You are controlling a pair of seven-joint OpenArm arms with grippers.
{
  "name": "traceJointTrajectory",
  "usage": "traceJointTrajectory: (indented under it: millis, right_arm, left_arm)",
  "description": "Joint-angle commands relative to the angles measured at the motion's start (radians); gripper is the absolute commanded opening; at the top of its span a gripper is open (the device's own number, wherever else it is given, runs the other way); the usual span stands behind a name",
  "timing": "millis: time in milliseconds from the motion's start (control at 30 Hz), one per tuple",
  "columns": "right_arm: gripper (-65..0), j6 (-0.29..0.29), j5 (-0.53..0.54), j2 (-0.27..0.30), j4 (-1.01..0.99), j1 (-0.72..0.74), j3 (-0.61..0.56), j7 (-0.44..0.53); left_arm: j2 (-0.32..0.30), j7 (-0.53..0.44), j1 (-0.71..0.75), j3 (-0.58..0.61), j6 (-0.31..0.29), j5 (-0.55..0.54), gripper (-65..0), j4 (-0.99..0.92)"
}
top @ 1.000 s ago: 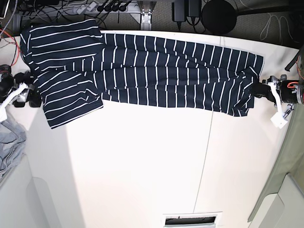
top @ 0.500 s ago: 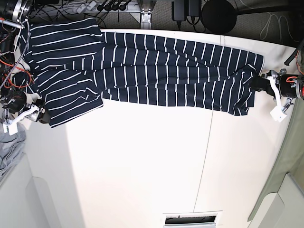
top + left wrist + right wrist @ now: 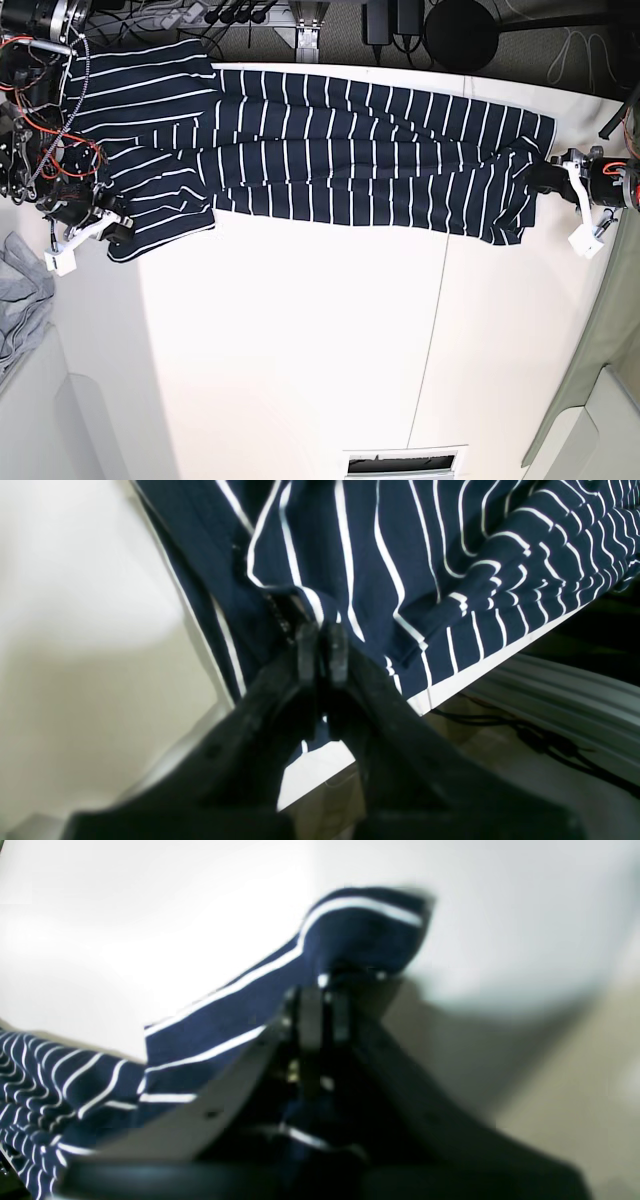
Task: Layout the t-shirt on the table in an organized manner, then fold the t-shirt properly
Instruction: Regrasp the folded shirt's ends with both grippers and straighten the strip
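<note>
left gripper (image 3: 322,647): clamped on t-shirt (image 3: 330,150) edge | right gripper (image 3: 322,1010): pinching t-shirt corner | table (image 3: 300,340)

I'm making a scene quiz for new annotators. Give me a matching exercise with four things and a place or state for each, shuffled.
Things:
1. t-shirt
2. left gripper
3. right gripper
4. grey garment

States:
a. heaped beside the table's left edge in the base view
b. shut on the shirt's right end
c. spread along the far edge
d. shut on the shirt's near-left corner

Pairs: 1-c, 2-b, 3-d, 4-a
</note>
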Motion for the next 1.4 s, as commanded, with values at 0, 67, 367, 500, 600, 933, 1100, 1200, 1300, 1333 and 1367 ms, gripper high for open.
traceJointTrajectory:
  millis: [0, 67, 367, 500, 600, 933, 1100, 1200, 1300, 1333, 1367]
  right_arm:
    - [-65.0, 0.008, 0.019, 0.014, 0.041, 0.025, 0.003, 0.001]
    - [-65.0, 0.008, 0.032, 0.014, 0.093, 0.024, 0.004, -0.052]
    - [-65.0, 0.009, 0.224, 0.079, 0.492, -0.125, 0.005, -0.27]
    - [-65.0, 0.009, 0.226, 0.133, 0.669, -0.259, 0.014, -0.273]
    - [-65.0, 0.009, 0.232, 0.15, 0.798, -0.378, 0.05, -0.273]
    - [-65.0, 0.009, 0.279, 0.148, 0.98, -0.629, 0.153, -0.272]
    - [-65.0, 0.009, 0.272, 0.121, 0.974, -0.699, 0.145, -0.271]
    - [-61.2, 0.008, 0.232, 0.11, 0.962, -0.706, 0.146, -0.252]
    - [-35.3, 0.006, 0.217, 0.111, 0.959, -0.705, 0.146, -0.218]
    - [-31.9, 0.006, 0.217, 0.111, 0.96, -0.702, 0.146, -0.21]
    - [-31.6, 0.006, 0.217, 0.111, 0.961, -0.696, 0.146, -0.204]
  left_arm:
    - [-0.023, -0.01, -0.014, -0.011, -0.005, -0.016, -65.0, 0.013]
    - [-0.024, 0.008, -0.014, -0.011, -0.005, -0.043, -65.0, 0.013]
    - [-0.082, 0.147, -0.014, -0.013, -0.005, -0.184, -65.0, 0.029]
    - [-0.133, 0.165, -0.013, -0.013, -0.005, -0.208, -65.0, 0.029]
    - [-0.166, 0.213, -0.008, -0.013, -0.005, -0.277, -65.0, 0.03]
    - [-0.181, 0.327, 0.003, -0.013, -0.005, -0.365, -65.0, 0.032]
    - [-0.18, 0.327, 0.006, -0.012, -0.005, -0.365, -65.0, 0.032]
    - [-0.18, 0.322, 0.006, -0.012, -0.005, -0.365, -65.0, 0.032]
    - [-0.18, 0.319, 0.006, -0.012, -0.005, -0.365, -56.3, 0.032]
    - [-0.18, 0.314, 0.005, -0.012, -0.005, -0.365, -51.1, 0.032]
    - [-0.18, 0.304, 0.005, -0.012, -0.005, -0.365, -46.4, 0.032]
